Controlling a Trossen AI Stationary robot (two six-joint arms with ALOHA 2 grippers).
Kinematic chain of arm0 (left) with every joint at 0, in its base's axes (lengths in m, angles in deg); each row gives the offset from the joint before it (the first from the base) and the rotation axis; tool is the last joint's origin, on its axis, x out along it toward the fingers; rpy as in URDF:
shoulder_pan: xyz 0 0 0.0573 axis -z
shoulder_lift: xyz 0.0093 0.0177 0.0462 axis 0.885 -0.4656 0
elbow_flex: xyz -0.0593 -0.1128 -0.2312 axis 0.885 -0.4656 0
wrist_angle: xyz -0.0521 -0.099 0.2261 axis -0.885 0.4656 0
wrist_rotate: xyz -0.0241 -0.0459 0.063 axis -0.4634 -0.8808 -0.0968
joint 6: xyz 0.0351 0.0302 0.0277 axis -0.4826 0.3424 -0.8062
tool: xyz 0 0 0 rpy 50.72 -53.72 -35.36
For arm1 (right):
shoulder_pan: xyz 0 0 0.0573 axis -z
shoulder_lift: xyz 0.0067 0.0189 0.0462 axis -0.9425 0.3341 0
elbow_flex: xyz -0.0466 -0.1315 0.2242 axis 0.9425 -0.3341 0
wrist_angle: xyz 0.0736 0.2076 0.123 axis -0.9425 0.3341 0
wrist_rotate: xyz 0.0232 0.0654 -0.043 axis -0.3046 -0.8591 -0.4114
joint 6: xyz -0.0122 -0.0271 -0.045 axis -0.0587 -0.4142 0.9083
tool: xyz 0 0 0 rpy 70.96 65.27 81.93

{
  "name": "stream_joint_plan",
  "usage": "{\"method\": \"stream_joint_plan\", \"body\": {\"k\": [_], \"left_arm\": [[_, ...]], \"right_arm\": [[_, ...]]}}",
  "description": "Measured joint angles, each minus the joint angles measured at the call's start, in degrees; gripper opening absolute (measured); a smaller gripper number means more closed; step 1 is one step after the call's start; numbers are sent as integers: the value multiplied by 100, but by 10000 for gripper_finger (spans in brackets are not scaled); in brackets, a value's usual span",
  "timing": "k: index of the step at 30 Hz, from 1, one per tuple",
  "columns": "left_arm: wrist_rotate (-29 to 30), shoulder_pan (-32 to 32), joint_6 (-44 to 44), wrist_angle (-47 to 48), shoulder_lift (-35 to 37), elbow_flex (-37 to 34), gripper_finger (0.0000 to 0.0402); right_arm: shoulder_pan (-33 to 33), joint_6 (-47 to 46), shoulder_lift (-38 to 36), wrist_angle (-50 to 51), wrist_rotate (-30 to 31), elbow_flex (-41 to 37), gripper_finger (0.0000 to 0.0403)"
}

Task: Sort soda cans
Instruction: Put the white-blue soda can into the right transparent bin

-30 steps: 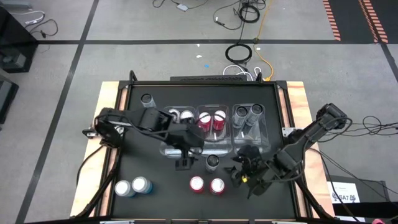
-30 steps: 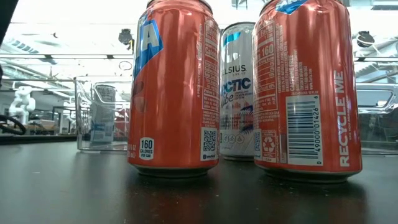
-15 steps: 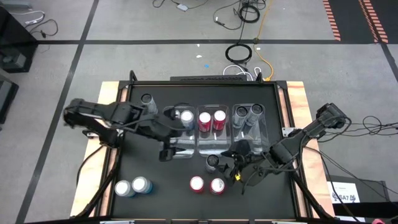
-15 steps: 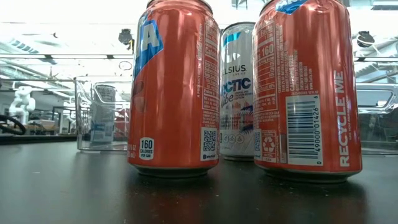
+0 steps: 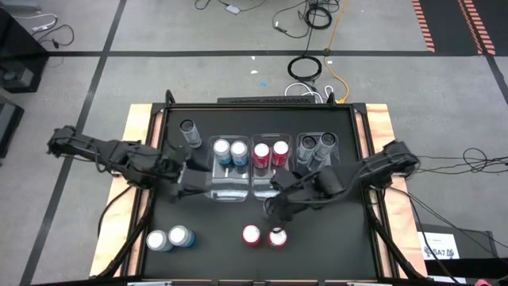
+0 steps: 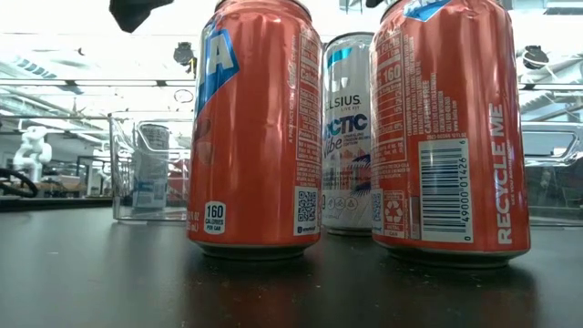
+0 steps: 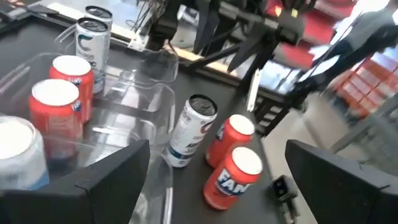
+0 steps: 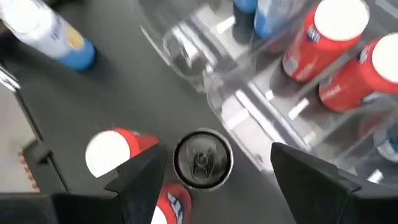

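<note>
A dark-topped can point(image 8: 202, 158) with a white and blue label point(image 6: 346, 137) stands on the table behind two red cans point(image 5: 251, 234) point(image 5: 277, 237). My right gripper point(image 8: 214, 186) is open above it, one finger on each side of its top, and touches nothing; in the high view it is at mid-table point(image 5: 278, 205). My left gripper point(image 5: 184, 176) is open and empty, left of the bins. Three clear bins hold two light blue cans point(image 5: 229, 149), two red cans point(image 5: 270, 150) and two grey cans point(image 5: 317, 143).
Two light blue cans point(image 5: 168, 237) stand near the front left. One grey can point(image 5: 188, 127) stands alone at the far left of the table. The clear bins' walls point(image 5: 238, 195) stand just beyond the right gripper. The wooden table edge point(image 5: 139, 119) frames the black top.
My left gripper has drawn back from over the bins toward the table's left edge. My right gripper has gone toward the table's left, from the right front area to above the dark-topped can. The cans have stayed where they were.
</note>
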Motion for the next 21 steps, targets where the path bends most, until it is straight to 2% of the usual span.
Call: {"method": "stream_joint_plan", "body": {"k": [4,7,21], "left_arm": [[-22,0,467,-137,549,-447,384],[-109,0,491,-125,738,-576,384],[-208,0,482,-126,776,-578,384]], "right_arm": [[186,-12,603,602,-466,697,283],[293,-13,888,817,-610,954,283],[413,-105,1024,781,-678,972,285]]}}
